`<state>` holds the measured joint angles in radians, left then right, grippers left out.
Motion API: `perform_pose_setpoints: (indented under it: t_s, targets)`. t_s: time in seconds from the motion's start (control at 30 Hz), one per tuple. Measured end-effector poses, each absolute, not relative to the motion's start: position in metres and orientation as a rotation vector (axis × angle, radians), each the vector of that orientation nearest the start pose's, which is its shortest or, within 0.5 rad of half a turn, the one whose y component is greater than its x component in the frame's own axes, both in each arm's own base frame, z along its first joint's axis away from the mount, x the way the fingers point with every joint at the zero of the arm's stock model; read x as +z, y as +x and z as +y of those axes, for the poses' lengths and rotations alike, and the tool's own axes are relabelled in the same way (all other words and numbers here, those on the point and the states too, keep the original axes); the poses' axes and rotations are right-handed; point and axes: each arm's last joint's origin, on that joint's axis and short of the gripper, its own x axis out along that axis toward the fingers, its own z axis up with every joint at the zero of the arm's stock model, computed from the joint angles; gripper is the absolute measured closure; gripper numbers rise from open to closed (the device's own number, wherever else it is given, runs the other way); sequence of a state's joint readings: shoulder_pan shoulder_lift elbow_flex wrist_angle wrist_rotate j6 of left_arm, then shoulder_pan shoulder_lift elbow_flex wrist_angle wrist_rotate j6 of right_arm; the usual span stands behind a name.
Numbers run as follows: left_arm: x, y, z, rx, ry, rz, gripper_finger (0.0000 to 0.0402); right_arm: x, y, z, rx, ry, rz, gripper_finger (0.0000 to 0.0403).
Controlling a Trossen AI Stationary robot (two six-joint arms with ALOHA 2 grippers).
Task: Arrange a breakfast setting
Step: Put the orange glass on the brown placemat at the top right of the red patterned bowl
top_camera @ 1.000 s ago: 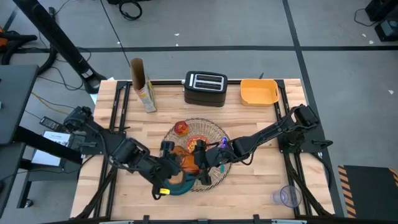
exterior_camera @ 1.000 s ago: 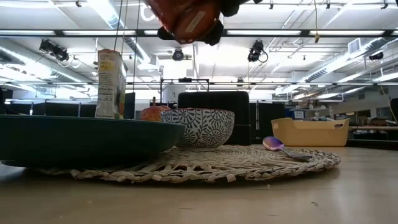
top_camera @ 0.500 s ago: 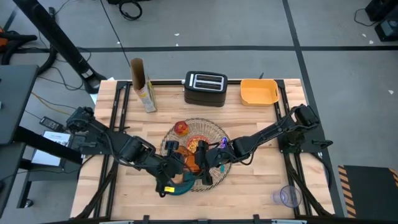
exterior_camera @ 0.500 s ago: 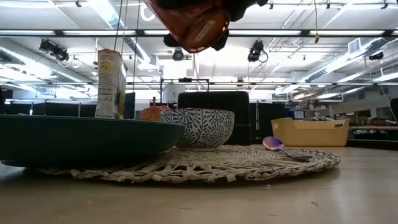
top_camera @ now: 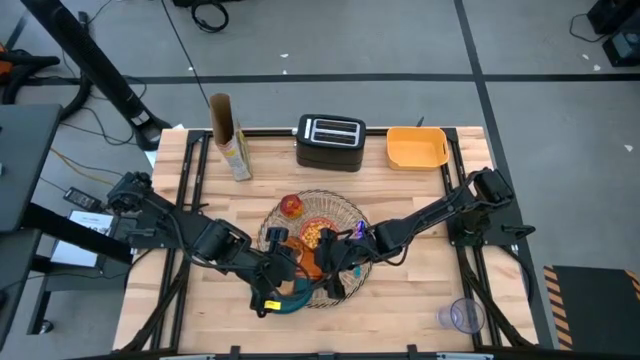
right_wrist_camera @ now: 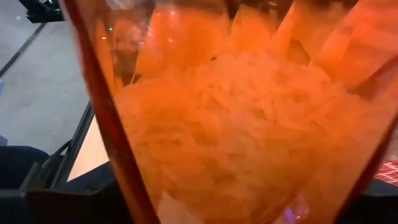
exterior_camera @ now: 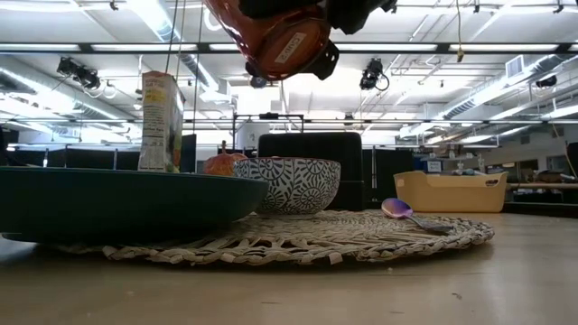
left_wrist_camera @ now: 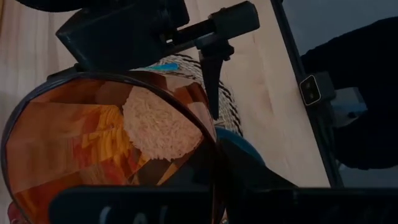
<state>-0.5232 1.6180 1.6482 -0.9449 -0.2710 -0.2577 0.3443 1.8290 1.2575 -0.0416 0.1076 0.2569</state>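
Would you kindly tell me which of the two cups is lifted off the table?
The translucent orange cup: it hangs in the air above the woven placemat, while the clear cup rests on the tabletop.

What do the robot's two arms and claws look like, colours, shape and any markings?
Both arms are dark, nearly black, built of jointed segments. The left arm carries a small yellow label near its wrist. The right arm has a bulky base joint. In the left wrist view, the right claw shows a blocky black housing with a slim, tapering black finger.
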Motion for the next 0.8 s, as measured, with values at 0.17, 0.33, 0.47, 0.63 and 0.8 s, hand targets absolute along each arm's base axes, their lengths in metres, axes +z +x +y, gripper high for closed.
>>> perform_pose_setpoints:
  t_s: [0.17, 0.33, 0.47, 0.63, 0.8]
  targets:
    - [0.359, 0.293, -0.160, -0.120, 0.115, 0.864, 0.0384, 0.221, 0.383, 0.131, 0.143, 0.118, 0.621, 0.0085]
    - [0.361, 0.294, -0.160, -0.096, 0.063, 0.840, 0.0352, 0.222, 0.385, 0.132, 0.147, 0.121, 0.595, 0.0085]
    - [0.361, 0.293, -0.160, -0.079, 0.043, 0.853, 0.0308, 0.225, 0.386, 0.132, 0.149, 0.113, 0.561, 0.0085]
    - [0.372, 0.274, -0.162, -0.140, 0.015, 0.862, 0.0249, 0.226, 0.384, 0.139, 0.151, 0.083, 0.555, 0.0085]
    - [0.398, 0.237, -0.169, -0.210, -0.036, 0.795, 0.0225, 0.226, 0.380, 0.147, 0.108, 0.042, 0.545, 0.0085]
